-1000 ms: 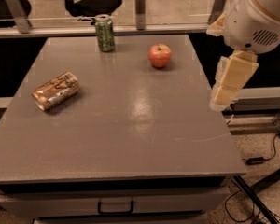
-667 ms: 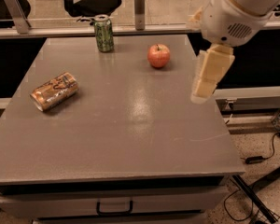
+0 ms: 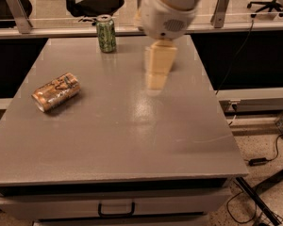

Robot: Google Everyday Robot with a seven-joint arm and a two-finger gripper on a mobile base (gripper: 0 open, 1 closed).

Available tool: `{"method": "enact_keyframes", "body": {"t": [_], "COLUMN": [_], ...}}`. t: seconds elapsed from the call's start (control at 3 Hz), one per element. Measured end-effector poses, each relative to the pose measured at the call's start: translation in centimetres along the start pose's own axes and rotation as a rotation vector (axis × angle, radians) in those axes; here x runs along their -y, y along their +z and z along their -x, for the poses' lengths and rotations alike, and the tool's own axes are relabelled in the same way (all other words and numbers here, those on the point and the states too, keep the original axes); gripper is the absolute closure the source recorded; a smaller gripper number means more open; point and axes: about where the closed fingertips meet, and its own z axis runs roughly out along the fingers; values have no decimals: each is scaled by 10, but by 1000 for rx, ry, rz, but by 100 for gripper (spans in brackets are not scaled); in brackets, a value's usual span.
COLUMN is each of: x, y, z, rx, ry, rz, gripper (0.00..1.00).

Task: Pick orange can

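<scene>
Orange can (image 3: 55, 92) lies on its side, left on the table (image 3: 132, 140), well apart from the gripper (image 3: 156, 79) hanging mid-table; its opening I cannot tell. Approach step: next, reach left and down.

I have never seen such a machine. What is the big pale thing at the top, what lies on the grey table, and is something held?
One camera looks down on the grey table from its near side. The pale thing is a robot arm; its gripper hangs above the far half, with nothing seen in it. An orange can lies on its side at the picture's left, untouched. A green can stands upright at the far edge.
</scene>
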Motion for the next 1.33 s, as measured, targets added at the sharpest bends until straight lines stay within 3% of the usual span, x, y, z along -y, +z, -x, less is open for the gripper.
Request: {"method": "enact_keyframes", "body": {"t": [0.67,1.33], "x": [17,28], "y": [68,124], "z": [79,125], "rx": [-26,-63], "ry": [-239,-416], "rz": [89,189], "gripper": [0,0]}}
